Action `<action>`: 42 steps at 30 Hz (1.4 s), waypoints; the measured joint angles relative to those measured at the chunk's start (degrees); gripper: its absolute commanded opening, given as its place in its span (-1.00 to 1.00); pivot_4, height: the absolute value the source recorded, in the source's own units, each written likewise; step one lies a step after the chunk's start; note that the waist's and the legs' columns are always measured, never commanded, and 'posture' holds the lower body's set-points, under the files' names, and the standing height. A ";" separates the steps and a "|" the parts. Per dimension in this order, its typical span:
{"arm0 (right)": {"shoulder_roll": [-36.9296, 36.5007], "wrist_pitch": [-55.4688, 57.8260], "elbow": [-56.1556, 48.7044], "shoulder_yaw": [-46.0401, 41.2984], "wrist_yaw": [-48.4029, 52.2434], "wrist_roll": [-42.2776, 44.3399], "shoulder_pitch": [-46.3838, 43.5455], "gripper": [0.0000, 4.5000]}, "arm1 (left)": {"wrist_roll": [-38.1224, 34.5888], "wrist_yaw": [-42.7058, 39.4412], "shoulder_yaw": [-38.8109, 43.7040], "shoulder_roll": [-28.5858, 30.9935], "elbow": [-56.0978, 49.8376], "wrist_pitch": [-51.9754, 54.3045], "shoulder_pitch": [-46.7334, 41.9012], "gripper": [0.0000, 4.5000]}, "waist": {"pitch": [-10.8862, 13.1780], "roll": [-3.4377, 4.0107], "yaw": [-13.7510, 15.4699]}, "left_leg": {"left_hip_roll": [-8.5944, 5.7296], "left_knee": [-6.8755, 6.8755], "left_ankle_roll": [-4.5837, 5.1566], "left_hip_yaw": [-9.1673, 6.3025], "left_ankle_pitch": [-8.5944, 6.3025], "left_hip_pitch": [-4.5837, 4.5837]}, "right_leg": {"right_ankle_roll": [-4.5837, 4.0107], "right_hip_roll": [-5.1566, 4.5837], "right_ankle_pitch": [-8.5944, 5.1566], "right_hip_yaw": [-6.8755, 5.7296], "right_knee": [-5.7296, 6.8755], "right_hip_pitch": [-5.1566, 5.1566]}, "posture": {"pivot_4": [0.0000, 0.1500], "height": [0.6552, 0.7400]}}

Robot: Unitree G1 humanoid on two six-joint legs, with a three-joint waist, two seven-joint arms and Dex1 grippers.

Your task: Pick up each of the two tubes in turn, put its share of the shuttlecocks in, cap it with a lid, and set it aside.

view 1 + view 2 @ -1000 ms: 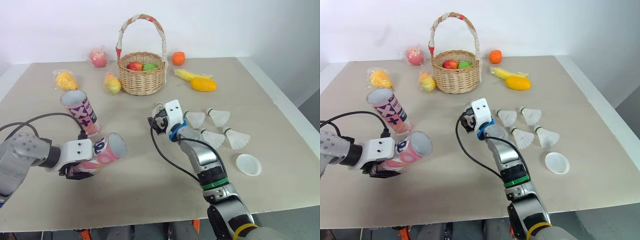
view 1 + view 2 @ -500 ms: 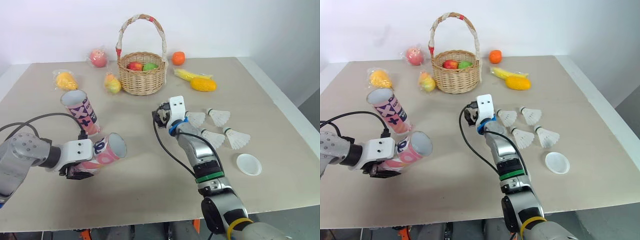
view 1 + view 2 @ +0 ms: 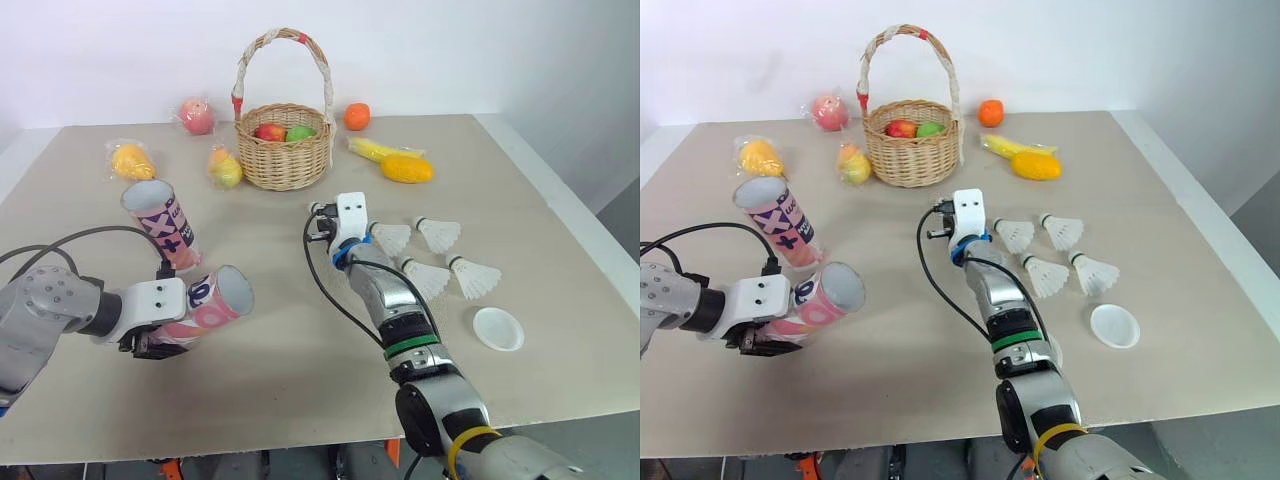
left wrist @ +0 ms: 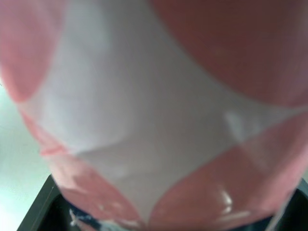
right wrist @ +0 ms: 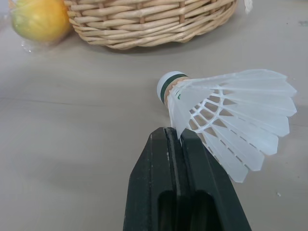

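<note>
Fingers (image 5: 159, 163) of my right gripper (image 5: 174, 132) are pressed together with no gap between them. Their tips are at the edge of the white skirt of the nearest shuttlecock (image 5: 226, 120), touching it or just beside it. I cannot tell if a feather is caught between them. This shuttlecock lies on its side on the table (image 3: 300, 380), with the cork pointing left.

In the last second my right wrist turned and went a little farther and to the right, from the middle of the table up to this shuttlecock. I judge this is the reach for a shuttlecock, and the grasp is not yet sure.

The other four shuttlecocks (image 3: 438, 233) lie to the right of it, and one lid (image 3: 497, 328) is nearer and further right.

My left gripper (image 3: 150, 343) has not moved. It is closed around the pink tube (image 3: 215, 300), held above the table at the near left with the open mouth turned to the right. The second tube (image 3: 160, 225) stands just behind it.
</note>
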 measured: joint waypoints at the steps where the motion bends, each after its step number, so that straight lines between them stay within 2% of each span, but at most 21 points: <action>1: -0.48 1.41 -3.20 0.70 1.89 0.68 1.16 -0.99 | 0.00 0.00 0.06 0.02 -0.11 0.05 0.08 0.42 | 0.01 0.01 0.00 | -0.01 -0.03 0.00 0.00 0.00 -0.01 | 0.02 -0.01 -0.02 0.01 0.00 -0.01 | 1.00 1.00; 3: -1.85 3.93 -8.92 2.42 6.00 2.08 2.70 -0.99 | -0.01 -0.02 0.11 0.02 -0.20 0.14 0.14 0.42 | 0.02 0.04 -0.01 | -0.03 -0.04 0.00 0.01 0.00 -0.01 | 0.05 -0.03 -0.04 0.01 -0.01 -0.01 | 1.00 1.00; 6: -7.71 6.84 -22.32 7.01 17.73 6.32 4.56 -0.99 | -0.04 0.04 0.06 -0.04 -0.51 0.29 0.08 0.42 | 0.10 0.16 0.09 | -0.08 -0.04 0.00 -0.03 0.00 -0.06 | 0.14 -0.08 -0.07 -0.03 -0.05 -0.02 | 1.00 1.00; 8: -17.26 7.25 -36.03 10.29 32.76 12.64 5.89 -0.99 | -0.10 0.04 -0.15 -0.22 -0.73 0.12 -0.06 0.42 | 0.13 0.22 0.37 | -0.16 -0.04 0.03 -0.08 -0.02 -0.09 | 0.25 -0.19 -0.15 -0.09 -0.08 0.03 | 1.00 1.00; 11: -26.71 8.47 -45.89 12.48 46.14 18.65 7.00 -0.99 | 0.02 -0.15 -0.30 -0.19 -0.47 0.07 -0.32 0.42 | 0.11 0.17 0.41 | -0.14 -0.04 0.11 -0.05 -0.09 -0.01 | 0.22 -0.18 -0.20 -0.10 -0.11 0.10 | 1.00 1.00; 14: -30.01 9.96 -46.59 14.90 51.12 19.63 8.14 -0.99 | 0.11 -0.09 -0.72 -0.20 -0.03 0.13 -0.77 0.42 | 0.12 0.18 0.41 | -0.11 -0.04 0.14 -0.03 -0.06 0.03 | 0.13 -0.14 -0.15 -0.11 -0.08 0.09 | 1.00 1.00; 17: -29.87 9.26 -46.48 16.53 51.81 18.67 8.05 -0.99 | 0.13 -0.08 -0.86 -0.21 0.13 0.17 -0.99 0.42 | 0.12 0.18 0.42 | -0.09 -0.03 0.14 -0.03 -0.04 0.04 | 0.09 -0.09 -0.11 -0.12 -0.07 0.07 | 1.00 1.00; 21: -26.16 4.87 -41.72 22.45 50.65 12.30 6.16 -0.99 | 0.03 -0.03 -1.37 -0.35 0.09 0.39 -1.66 0.42 | 0.12 0.18 0.44 | -0.09 -0.03 0.14 0.01 -0.04 0.01 | 0.09 -0.08 -0.11 -0.09 -0.06 0.03 | 1.00 1.00; 24: -24.18 4.16 -40.88 23.59 50.51 11.10 5.75 -0.99 | -0.07 0.01 -1.41 -0.38 -0.11 0.38 -1.77 0.42 | 0.12 0.18 0.74 | -0.11 -0.03 0.13 0.00 -0.05 -0.08 | 0.15 -0.13 -0.16 -0.10 -0.07 -0.01 | 1.00 1.00; 27: -23.53 5.95 -41.14 23.19 50.63 12.34 5.82 -0.57 | -0.12 0.02 -1.43 -0.40 -0.14 0.39 -1.80 0.42 | 0.11 0.17 0.81 | -0.13 -0.03 0.11 0.01 -0.06 -0.09 | 0.17 -0.17 -0.17 -0.09 -0.07 -0.01 | 1.00 1.00; 32: -23.78 13.11 -48.57 15.04 47.19 21.38 10.48 0.47 | -0.11 0.45 -1.85 -0.42 -0.64 0.64 -2.09 0.42 | 0.10 0.14 1.04 | -0.13 -0.03 0.11 -0.11 -0.06 -0.12 | 0.15 -0.18 -0.19 -0.18 -0.07 0.02 | 1.00 1.00; 34: -25.15 14.45 -52.17 11.74 44.26 22.36 14.62 0.91 | -0.20 0.61 -1.95 -0.44 -0.93 1.23 -2.14 0.42 | 0.08 0.10 1.05 | -0.16 -0.03 0.10 -0.14 -0.06 -0.12 | 0.16 -0.21 -0.23 -0.21 -0.07 0.04 | 1.00 1.00; 35: -26.00 14.53 -54.00 10.79 42.26 21.92 17.56 0.98 | -0.20 0.65 -1.95 -0.43 -1.12 1.40 -2.08 0.42 | 0.07 0.09 1.05 | -0.16 -0.03 0.10 -0.14 -0.07 -0.12 | 0.16 -0.21 -0.24 -0.21 -0.07 0.04 | 1.00 1.00; 37: -26.34 14.53 -55.24 9.84 39.54 20.87 21.17 0.98 | -0.14 0.66 -1.89 -0.37 -1.15 1.62 -2.02 0.42 | 0.07 0.10 0.98 | -0.16 -0.03 0.09 -0.10 -0.07 -0.11 | 0.15 -0.21 -0.25 -0.18 -0.06 0.02 | 1.00 1.00; 42: -22.41 13.53 -65.75 2.88 26.02 19.39 35.81 0.98 | -0.23 0.93 -1.92 -0.49 -1.51 1.59 -1.85 0.42 | 0.06 0.08 1.00 | -0.14 -0.04 0.09 -0.11 -0.07 -0.08 | 0.15 -0.16 -0.26 -0.17 -0.03 0.02 | 1.00 1.00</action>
